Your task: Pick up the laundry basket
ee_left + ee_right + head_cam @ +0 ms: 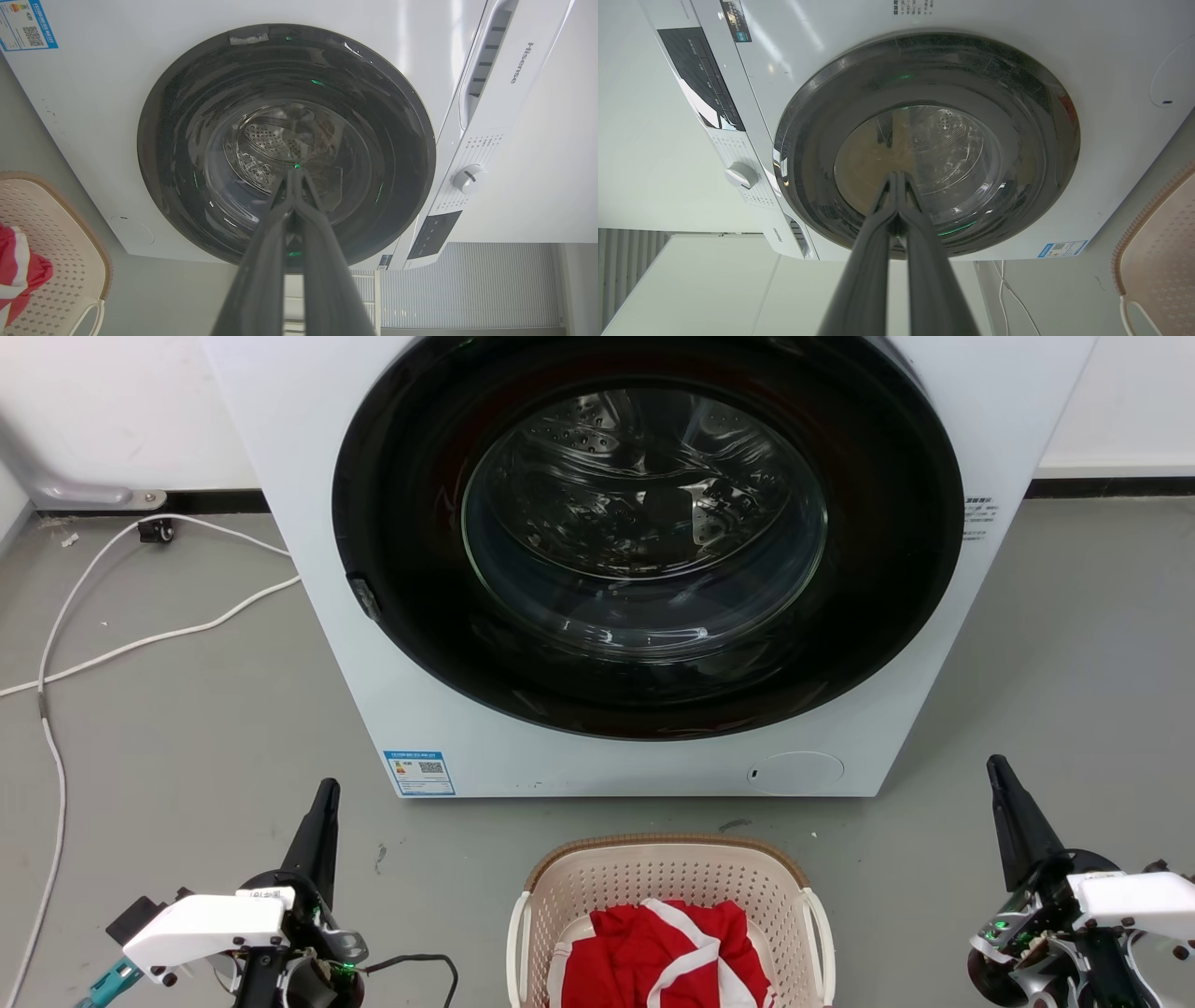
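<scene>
The laundry basket stands on the grey floor at the bottom middle of the head view, cream with perforated walls, a brown rim and white side handles, and a red-and-white garment lies in it. Part of the laundry basket edges into the left wrist view, and a corner of the laundry basket edges into the right wrist view. My left gripper is shut, well left of the basket and apart from it. My right gripper is shut too, well to its right. Both point at the washing machine.
A white front-loading washing machine with a closed round dark door stands just behind the basket. White cables trail over the floor at the left. Grey floor lies on either side of the basket.
</scene>
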Robot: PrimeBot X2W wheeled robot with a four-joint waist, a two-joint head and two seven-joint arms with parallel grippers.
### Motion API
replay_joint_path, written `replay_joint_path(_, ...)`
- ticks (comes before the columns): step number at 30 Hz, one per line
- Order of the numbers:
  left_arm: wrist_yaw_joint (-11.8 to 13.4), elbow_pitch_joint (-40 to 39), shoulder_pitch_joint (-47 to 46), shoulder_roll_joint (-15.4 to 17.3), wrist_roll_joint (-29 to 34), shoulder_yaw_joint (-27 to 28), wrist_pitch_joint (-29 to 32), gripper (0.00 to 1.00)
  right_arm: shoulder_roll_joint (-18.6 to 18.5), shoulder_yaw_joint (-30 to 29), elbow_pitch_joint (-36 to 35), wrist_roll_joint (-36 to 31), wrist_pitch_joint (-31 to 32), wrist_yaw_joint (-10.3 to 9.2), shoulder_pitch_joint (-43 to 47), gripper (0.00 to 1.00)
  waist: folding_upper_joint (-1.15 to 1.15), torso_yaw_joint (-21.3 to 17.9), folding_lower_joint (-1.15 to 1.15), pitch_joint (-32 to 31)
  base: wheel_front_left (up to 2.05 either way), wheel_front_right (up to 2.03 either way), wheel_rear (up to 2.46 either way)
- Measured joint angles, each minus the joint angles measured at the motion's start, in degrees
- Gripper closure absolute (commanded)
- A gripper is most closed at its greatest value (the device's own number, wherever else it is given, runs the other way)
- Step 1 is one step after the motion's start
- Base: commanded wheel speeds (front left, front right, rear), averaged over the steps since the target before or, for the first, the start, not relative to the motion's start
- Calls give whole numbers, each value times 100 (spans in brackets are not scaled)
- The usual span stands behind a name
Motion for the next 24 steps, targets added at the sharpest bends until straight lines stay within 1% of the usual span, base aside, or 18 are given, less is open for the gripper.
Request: replay_joint_path(24, 0, 1, -2, -8, 10, 13, 18, 100, 4, -8, 0, -1, 8, -1, -1, 100, 0, 0, 0, 0, 0, 0, 0)
